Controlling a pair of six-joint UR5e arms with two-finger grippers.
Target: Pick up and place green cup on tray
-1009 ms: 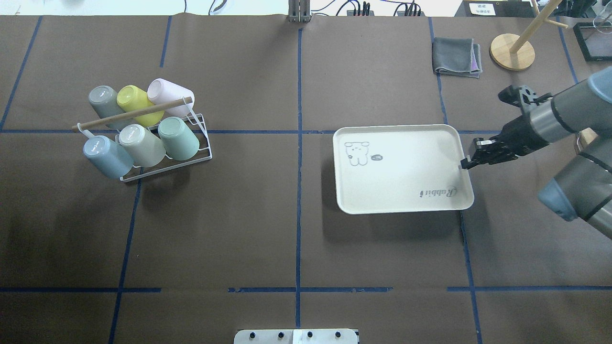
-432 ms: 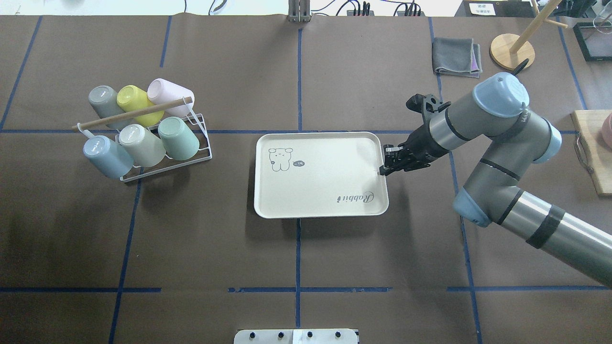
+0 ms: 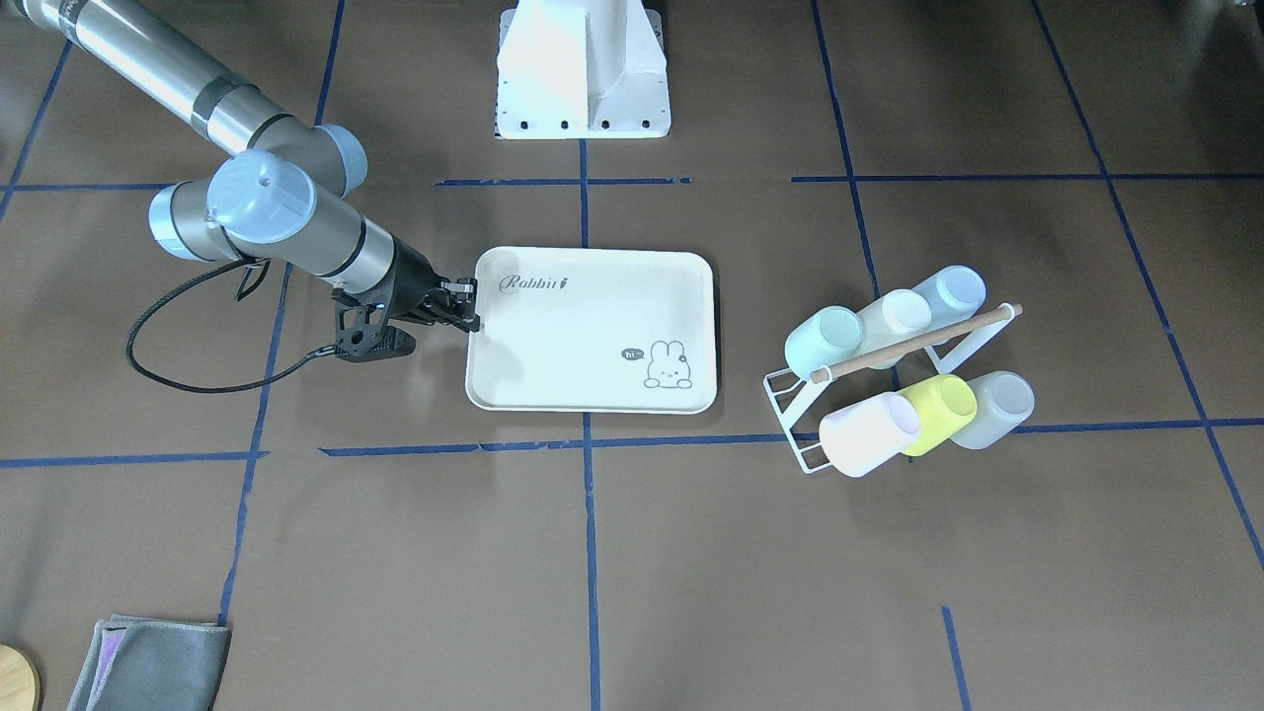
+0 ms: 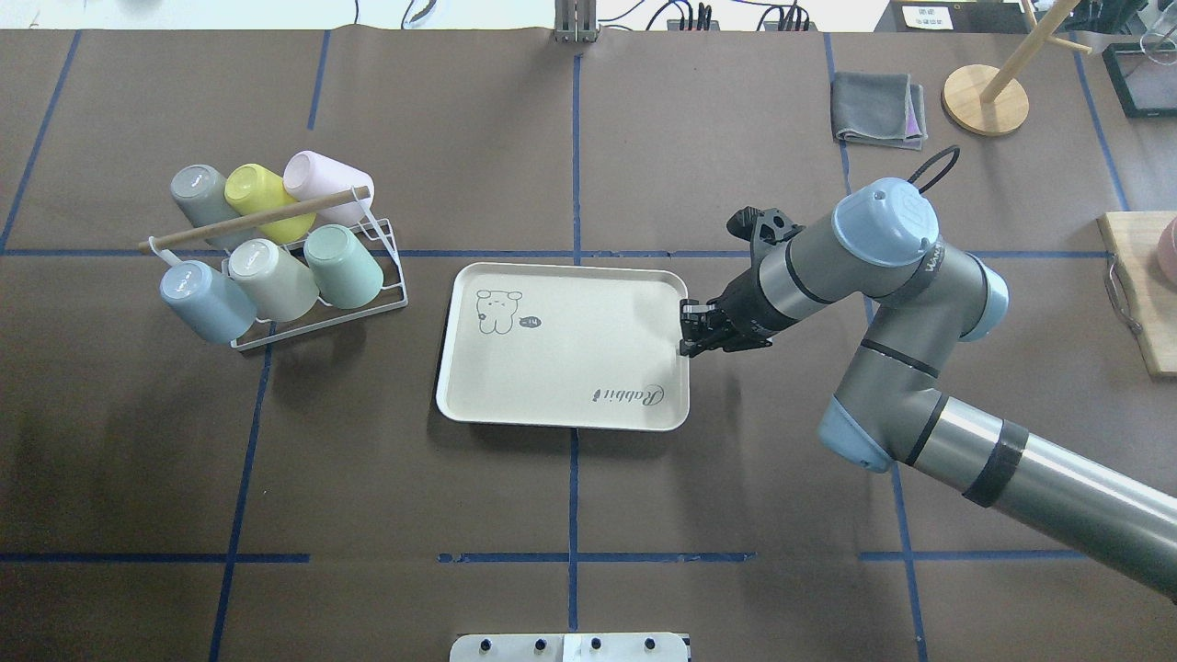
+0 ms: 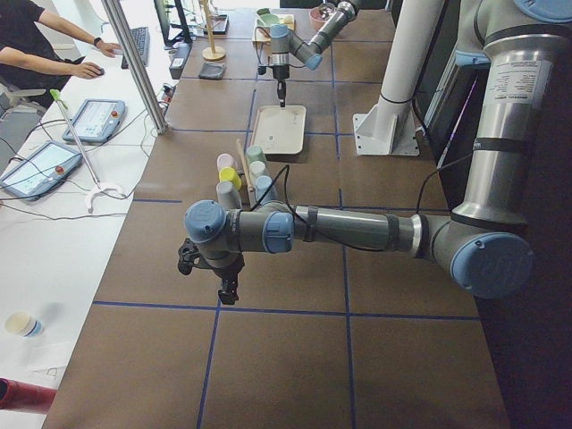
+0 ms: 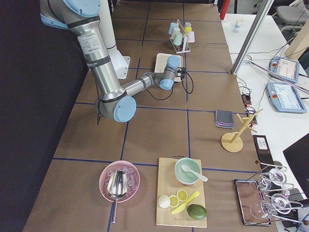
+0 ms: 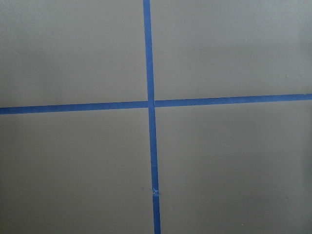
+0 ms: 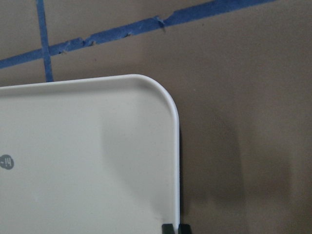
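Note:
The green cup point(image 4: 343, 267), pale mint, lies tilted in a white wire rack point(image 4: 402, 280) at the table's left; it also shows in the front-facing view point(image 3: 825, 341). The cream tray point(image 4: 561, 368) with "Rabbit" script and a bunny print lies flat at the table's centre, empty, right of the rack. My right gripper point(image 4: 685, 336) is shut on the tray's right rim; the right wrist view shows the fingertips point(image 8: 168, 228) straddling the rim of the tray point(image 8: 87, 161). My left gripper point(image 5: 228, 290) shows only in the exterior left view, empty, and I cannot tell whether it is open or shut.
The rack also holds a yellow-green cup point(image 4: 262, 193), a light blue cup point(image 4: 204, 299) and grey, cream and pink ones under a wooden rod point(image 4: 257, 219). A folded grey cloth point(image 4: 878, 108), a wooden stand point(image 4: 984, 99) and a cutting board point(image 4: 1136, 294) sit at the right.
My right gripper has carried the tray leftward across the table, from the right part to the centre, closer to the cup rack. The cups have not moved.

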